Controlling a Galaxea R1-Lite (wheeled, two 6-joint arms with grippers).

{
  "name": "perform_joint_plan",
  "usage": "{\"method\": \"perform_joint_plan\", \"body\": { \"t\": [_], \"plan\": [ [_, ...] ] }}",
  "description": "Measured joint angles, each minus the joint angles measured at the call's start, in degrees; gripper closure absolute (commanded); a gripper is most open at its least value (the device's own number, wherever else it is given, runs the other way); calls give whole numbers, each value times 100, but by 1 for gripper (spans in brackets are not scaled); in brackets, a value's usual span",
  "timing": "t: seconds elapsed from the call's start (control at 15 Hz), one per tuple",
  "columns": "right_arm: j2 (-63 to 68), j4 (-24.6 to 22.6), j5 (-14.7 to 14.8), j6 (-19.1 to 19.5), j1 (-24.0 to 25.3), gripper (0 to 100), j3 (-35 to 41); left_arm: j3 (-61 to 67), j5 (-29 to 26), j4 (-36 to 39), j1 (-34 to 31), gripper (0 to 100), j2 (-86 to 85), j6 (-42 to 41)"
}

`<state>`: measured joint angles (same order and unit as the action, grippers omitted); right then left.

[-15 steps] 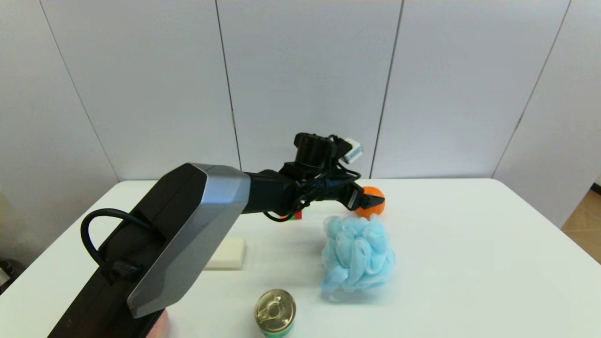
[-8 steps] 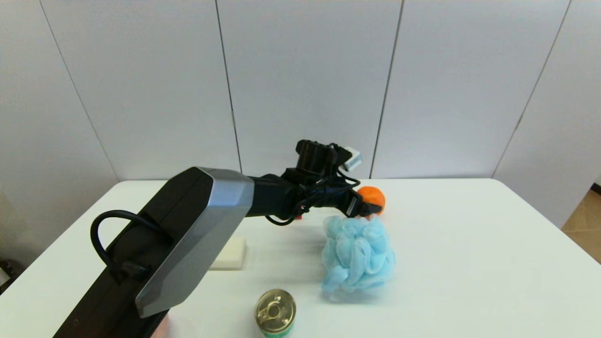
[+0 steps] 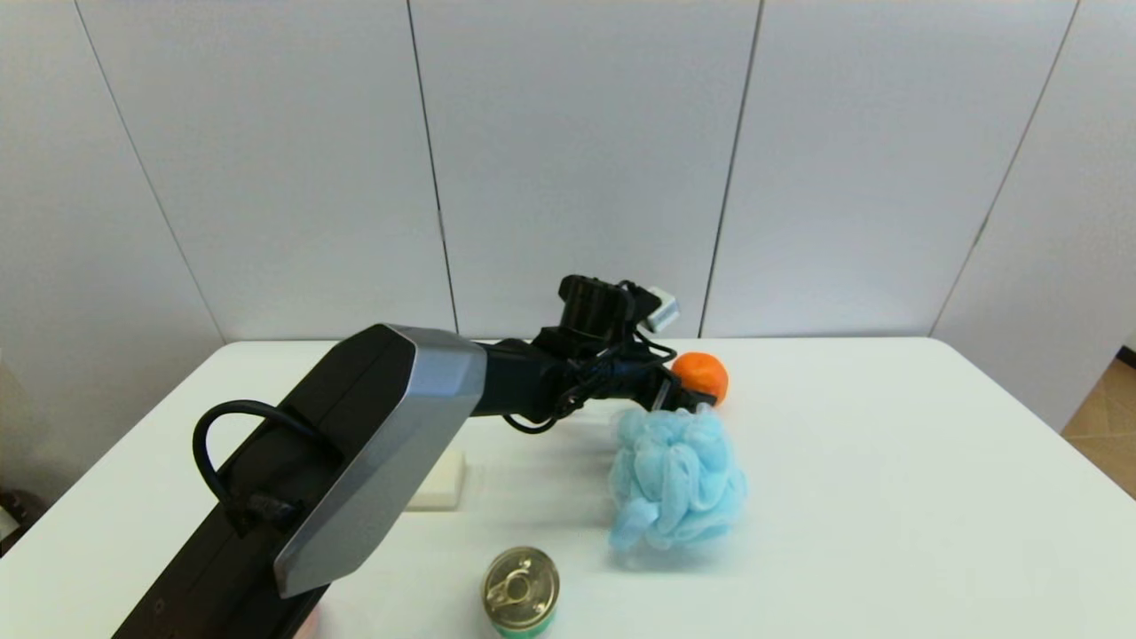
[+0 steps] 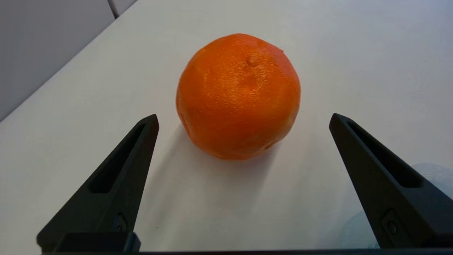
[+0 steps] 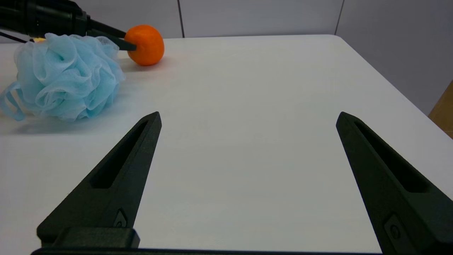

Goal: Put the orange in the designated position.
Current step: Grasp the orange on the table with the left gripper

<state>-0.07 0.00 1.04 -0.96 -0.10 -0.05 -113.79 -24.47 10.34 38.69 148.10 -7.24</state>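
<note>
Landmark: blue mesh bath pouf (image 3: 676,479), sitting mid-table on the white table (image 3: 887,497).

Orange (image 3: 701,375): rests on the tabletop just behind the pouf, toward the far edge of the table. Dimpled skin, small nub facing up in the left wrist view (image 4: 239,95). Nothing touches it.

Left gripper (image 4: 243,118): reaches across the table past the pouf's far left side, tips just short of the orange. Fingers spread wide, wider than the fruit; the orange sits beyond the tips, not between them, with bare table on both sides. Holding nothing.

Left arm (image 3: 355,461): black with a grey panel, runs from the near left corner out toward the pouf's far side, covering part of the tabletop.

Right gripper (image 5: 247,117): low over bare table on the pouf's right, well apart from it. Fingers wide apart, nothing between them. Out of the head view.

Tin can (image 3: 520,590): stands in front of the pouf, near edge, pull-tab lid up.

Cream-white block (image 3: 439,479): left of the pouf, partly hidden by the left arm.
</note>
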Motion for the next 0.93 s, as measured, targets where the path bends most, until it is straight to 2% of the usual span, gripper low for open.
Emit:
{"method": "perform_joint_plan", "body": {
  "t": [0.93],
  "plan": [
    [0, 0, 1, 0, -1, 0, -2, -24, -9, 812, 11, 0, 179, 474]
  ]
}}
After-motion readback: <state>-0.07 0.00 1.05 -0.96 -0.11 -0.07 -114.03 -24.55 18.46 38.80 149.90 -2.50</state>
